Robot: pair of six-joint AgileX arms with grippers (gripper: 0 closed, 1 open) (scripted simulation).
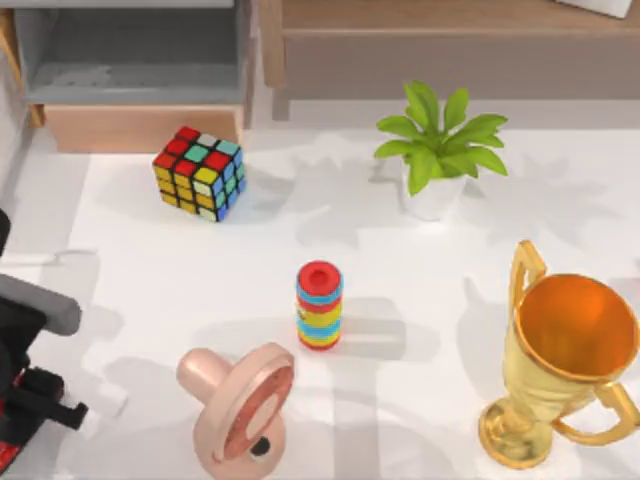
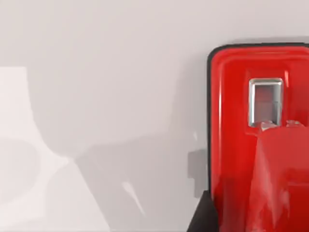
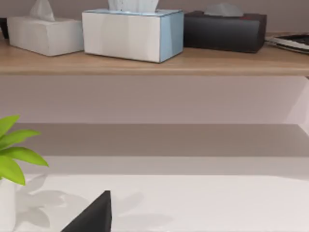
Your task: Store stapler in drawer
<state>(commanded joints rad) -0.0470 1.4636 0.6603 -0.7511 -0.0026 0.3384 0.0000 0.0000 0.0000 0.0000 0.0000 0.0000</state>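
Note:
The bright-red stapler (image 2: 241, 159) with black trim takes up the right side of the left wrist view at very close range, lying on the white table; a small metal window shows in its top. In the top view a sliver of the stapler (image 1: 6, 455) peeks out at the bottom-left corner, under my left gripper (image 1: 45, 410), which hovers right over it. The drawer (image 1: 140, 127) stands pulled open at the back left, its grey inside bare. A black tip of my right gripper (image 3: 94, 217) shows in the right wrist view, facing the back shelf, far from the stapler.
A colour cube (image 1: 200, 172) sits in front of the drawer. A striped cylinder (image 1: 319, 305) and a pink round object (image 1: 240, 405) lie mid-table. A potted plant (image 1: 437, 150) and a gold trophy (image 1: 560, 370) stand on the right. Tissue boxes (image 3: 130, 31) line the shelf.

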